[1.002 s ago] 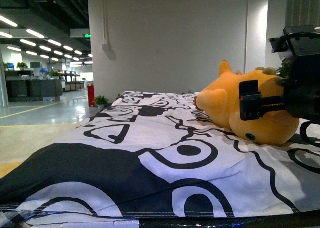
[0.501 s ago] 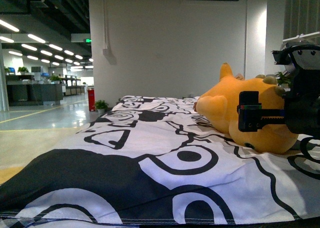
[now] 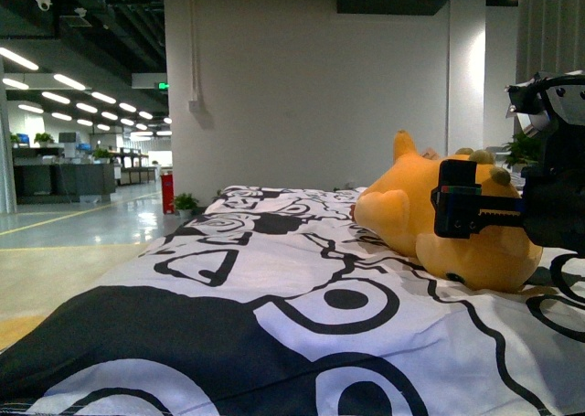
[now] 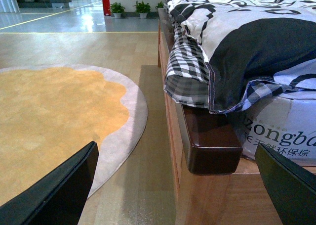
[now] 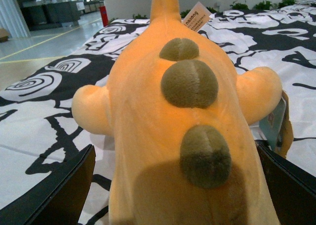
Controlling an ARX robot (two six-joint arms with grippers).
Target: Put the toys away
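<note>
The plush toy (image 3: 430, 217) is soft and orange-yellow, with a fat round body, stubby legs and one pointy bit sticking up at the far end. Three brownish-green bumps (image 5: 189, 84) run in a row down its back, and a paper tag (image 5: 197, 17) pokes out near the pointy bit. It has a small dark eye (image 3: 454, 276) low down on its head. The toy lies on the bed, on top of the black and white bed cover (image 3: 274, 288). The right gripper (image 3: 462, 212) is over the bed too, with its jaws wide apart, one on each side of the toy (they are not squeezing it). The left gripper (image 4: 175, 185) is down beside the bed, near its wooden frame (image 4: 207, 141), with its jaws wide apart and nothing in them. A white box with letters (image 4: 289, 136) sits under the bed cover; I cannot tell what is in it.
</note>
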